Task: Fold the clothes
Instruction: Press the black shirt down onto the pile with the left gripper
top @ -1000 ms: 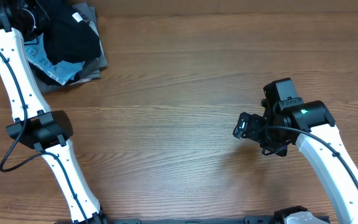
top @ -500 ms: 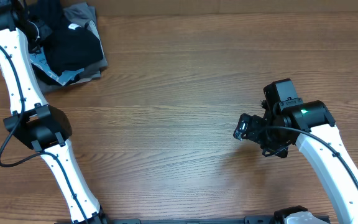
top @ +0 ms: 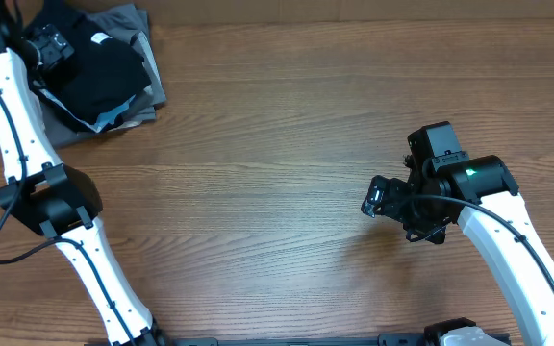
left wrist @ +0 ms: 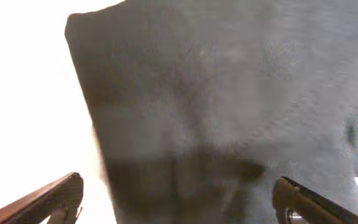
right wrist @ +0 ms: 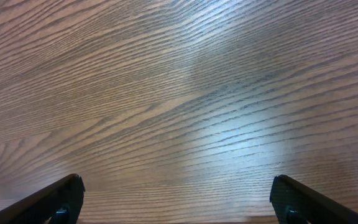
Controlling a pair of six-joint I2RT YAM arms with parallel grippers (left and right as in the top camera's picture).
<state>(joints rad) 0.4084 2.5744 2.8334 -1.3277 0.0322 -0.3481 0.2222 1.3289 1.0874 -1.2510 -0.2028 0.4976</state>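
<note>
The black T-shirt (top: 104, 69) lies bunched on top of a pile of garments at the table's far left corner, its small white label (top: 99, 39) showing. My left gripper (top: 54, 46) hovers at the shirt's left edge. In the left wrist view its fingers (left wrist: 58, 196) stand wide apart, open, with the dark fabric (left wrist: 229, 99) below them and nothing between them. My right gripper (top: 371, 197) is far off at the right, open over bare wood (right wrist: 179, 112), fingers (right wrist: 294, 194) spread.
Under the black shirt lie a light blue garment (top: 111, 117) and a grey one (top: 150, 88), close to the table's back edge. The wooden table (top: 277, 144) stretches between the two arms. The left arm's white links (top: 27, 144) run down the left side.
The left gripper has opened and let go of the black shirt, which has settled onto the pile. The left arm has shifted slightly left. The right arm is still.
</note>
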